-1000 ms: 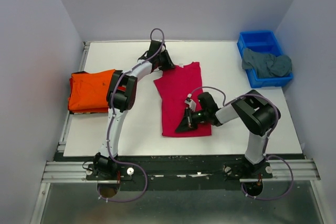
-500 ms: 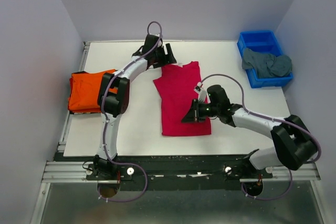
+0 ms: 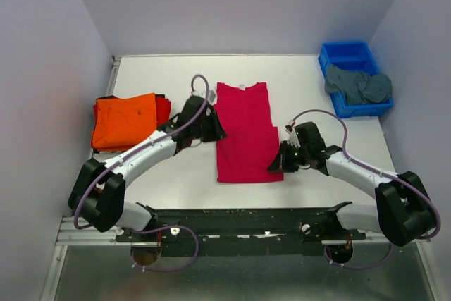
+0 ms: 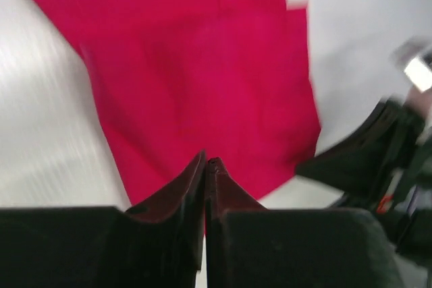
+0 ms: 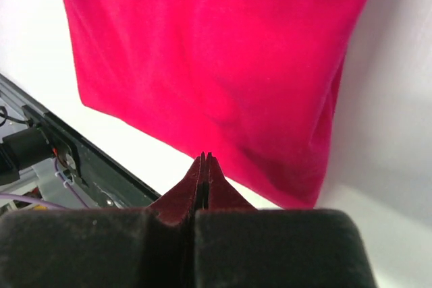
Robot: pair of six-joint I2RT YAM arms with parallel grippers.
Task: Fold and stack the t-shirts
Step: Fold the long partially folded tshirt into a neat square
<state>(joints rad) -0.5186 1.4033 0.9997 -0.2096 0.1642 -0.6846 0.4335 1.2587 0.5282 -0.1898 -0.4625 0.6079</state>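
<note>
Pink shirt is now folded narrower on the left, left claw raised above shirt's left edge, right claw clamped closed at its near right corner

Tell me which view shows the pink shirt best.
The top view: the pink shirt lies whole on the table, most of its outline visible. The left wrist view shows a blurred part of it; the right wrist view shows only its near end.

A blue plastic bin sits at two o'clock on the white table, near its far right corner. Pale lilac walls close in three sides (plain, unmarked). A metal rail runs along six o'clock.
</note>
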